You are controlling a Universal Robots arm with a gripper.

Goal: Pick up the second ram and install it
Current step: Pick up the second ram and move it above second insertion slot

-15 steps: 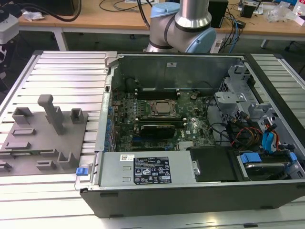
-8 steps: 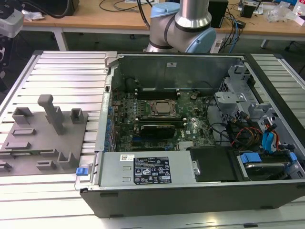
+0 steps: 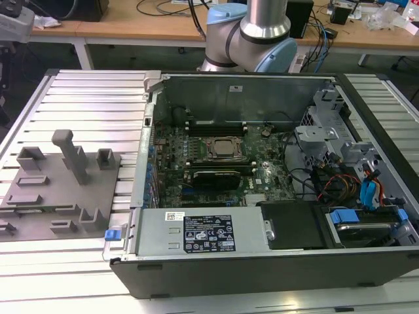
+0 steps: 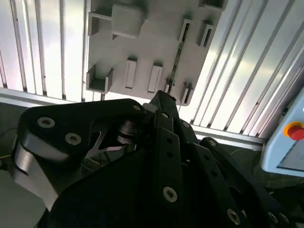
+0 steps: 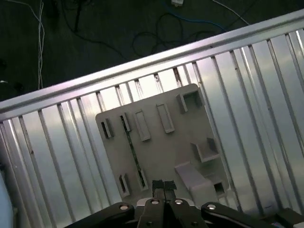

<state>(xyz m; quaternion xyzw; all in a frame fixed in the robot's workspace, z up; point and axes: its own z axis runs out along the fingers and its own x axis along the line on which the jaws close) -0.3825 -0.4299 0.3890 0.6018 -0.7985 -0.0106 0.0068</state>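
The second ram (image 5: 133, 153) is a thin dark stick standing on its edge in end holders on the grey fixture plate (image 5: 164, 152). It also appears as a narrow line (image 4: 177, 54) in the second wrist view. My gripper (image 5: 164, 184) hangs well above the plate, over the plate edge near one end of the stick. Its two black fingers (image 5: 158, 186) are pressed together with nothing between them, so it is shut. In the second wrist view the black gripper body leads to the fingertip end (image 4: 162, 96), which lies close to the end of the stick.
The open computer case (image 3: 262, 261) lies at the exterior view's right, with the motherboard's CPU socket (image 3: 221, 149) between long black slots (image 3: 216, 175). The fixture plate (image 3: 59, 190) sits on the slatted aluminium table (image 3: 85, 98). A box with a red button (image 4: 294, 130) is nearby.
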